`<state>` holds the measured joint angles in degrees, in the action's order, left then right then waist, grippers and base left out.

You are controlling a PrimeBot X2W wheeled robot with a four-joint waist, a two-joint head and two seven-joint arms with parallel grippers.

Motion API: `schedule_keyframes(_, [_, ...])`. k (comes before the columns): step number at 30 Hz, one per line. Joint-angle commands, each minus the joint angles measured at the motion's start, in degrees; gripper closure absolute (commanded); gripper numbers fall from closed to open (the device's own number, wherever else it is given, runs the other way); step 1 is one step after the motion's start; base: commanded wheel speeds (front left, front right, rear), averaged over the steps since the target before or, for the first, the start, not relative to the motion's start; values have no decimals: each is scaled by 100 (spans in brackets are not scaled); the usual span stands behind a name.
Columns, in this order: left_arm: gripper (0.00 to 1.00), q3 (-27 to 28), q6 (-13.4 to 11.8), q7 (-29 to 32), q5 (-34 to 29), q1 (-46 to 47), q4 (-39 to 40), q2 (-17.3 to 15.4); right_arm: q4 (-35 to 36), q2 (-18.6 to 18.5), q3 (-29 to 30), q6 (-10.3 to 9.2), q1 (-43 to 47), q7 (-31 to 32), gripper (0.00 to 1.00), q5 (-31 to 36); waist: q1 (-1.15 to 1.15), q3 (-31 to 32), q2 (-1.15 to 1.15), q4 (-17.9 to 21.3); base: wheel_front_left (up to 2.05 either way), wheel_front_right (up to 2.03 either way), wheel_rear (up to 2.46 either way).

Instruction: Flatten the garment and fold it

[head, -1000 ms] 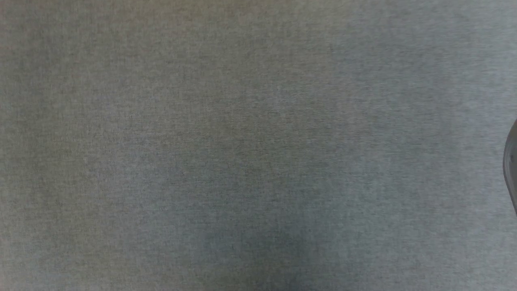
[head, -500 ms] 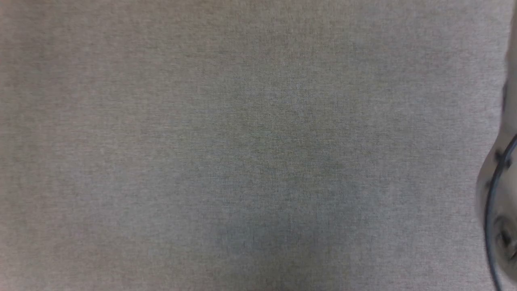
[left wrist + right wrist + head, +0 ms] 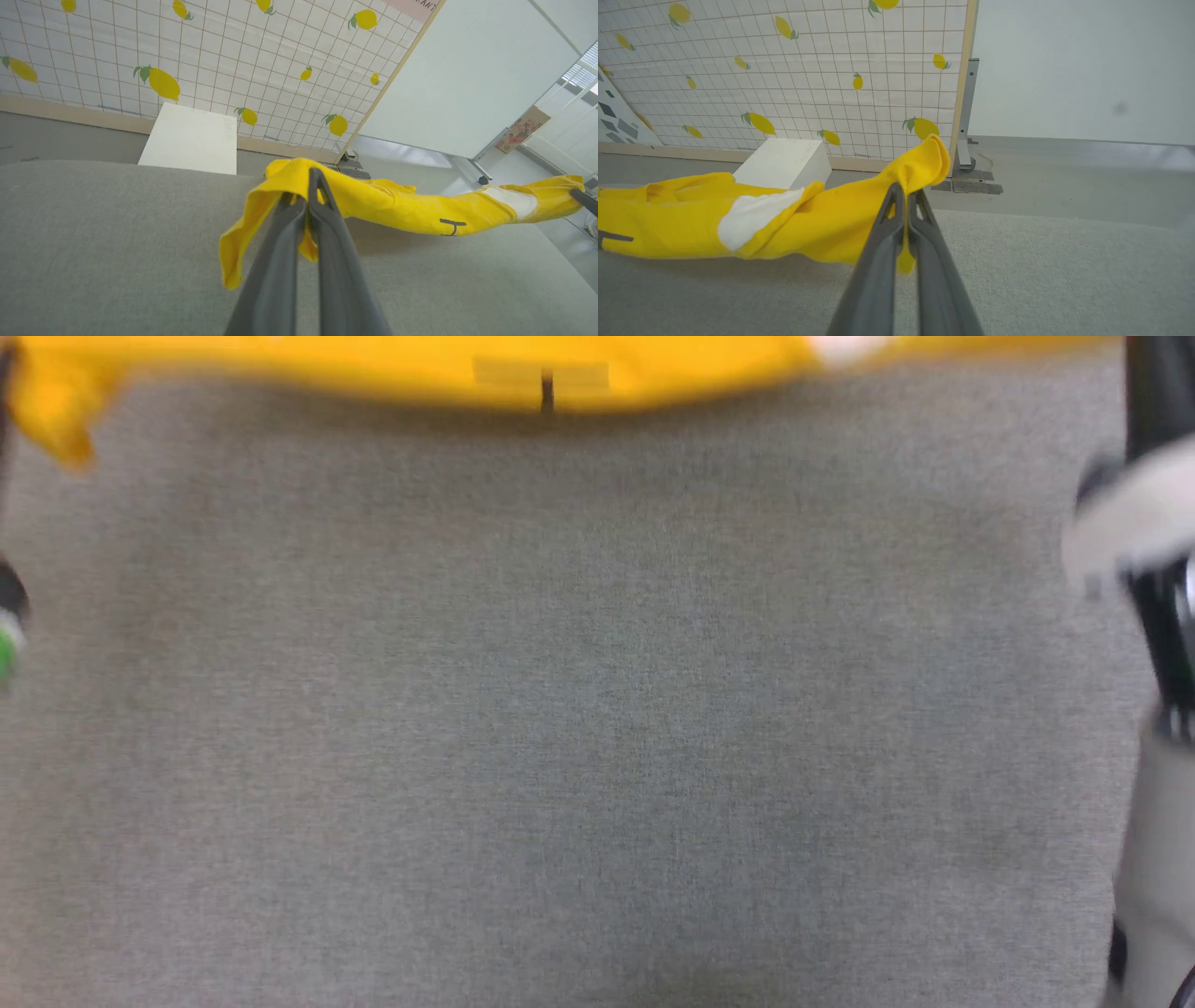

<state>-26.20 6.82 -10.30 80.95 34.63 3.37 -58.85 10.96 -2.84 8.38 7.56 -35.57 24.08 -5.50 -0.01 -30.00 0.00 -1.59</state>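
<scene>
The garment [image 3: 397, 205], a yellow T-shirt, hangs bunched and stretched like a rope above the grey table [image 3: 597, 709]. My left gripper [image 3: 308, 186] is shut on one end of it, with a loose flap drooping beside the fingers. At the other end my right gripper [image 3: 906, 191] is shut on the garment [image 3: 822, 224]. A white patch [image 3: 752, 217] and a black line of the print [image 3: 451, 226] show on the cloth. In the head view the garment [image 3: 420, 369] is a blurred yellow band along the top edge.
Beyond the table's far edge stand a white box [image 3: 189, 140], a lemon-patterned grid screen [image 3: 187, 56] and a plain white panel [image 3: 467, 79] on a grey floor. The pale right forearm [image 3: 1134, 523] rises along the head view's right edge.
The yellow garment's edge has come into the top of the head view, where before there was only grey table. More of the right arm shows at the right edge, and the picture is blurred.
</scene>
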Motion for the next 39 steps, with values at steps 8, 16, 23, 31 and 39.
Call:
schedule_keyframes(8, [100, -173, 56, -236, 1085, -2464, 748, -713, 1158, -4, 722, -8, 2202, 1361, 100, -1191, 1, 759, 0, -73, 0, 0, 0])
schedule_keyframes(16, [100, -714, -130, -365, 894, -3782, 677, -537, 940, -4, 781, -8, 4003, 1794, 100, -1953, 1, 1377, 0, -106, 0, 0, 0])
schedule_keyframes(23, [100, -1365, -275, 281, 1135, -4299, 841, -386, 626, -4, 1120, -8, 5120, 2566, 100, -1981, 1, 1818, 0, -150, 0, 0, 0])
schedule_keyframes(31, [100, -1421, -352, 263, 1402, -4761, 1171, -714, 717, -4, 1736, -8, 5834, 3352, 100, -2386, 1, 2268, 0, -220, 0, 0, 0])
schedule_keyframes(39, [100, -1209, -684, -250, 699, -4437, 1419, -368, 878, -4, 1321, -8, 5774, 2962, 100, -2410, 1, 2289, 0, -280, 0, 0, 0])
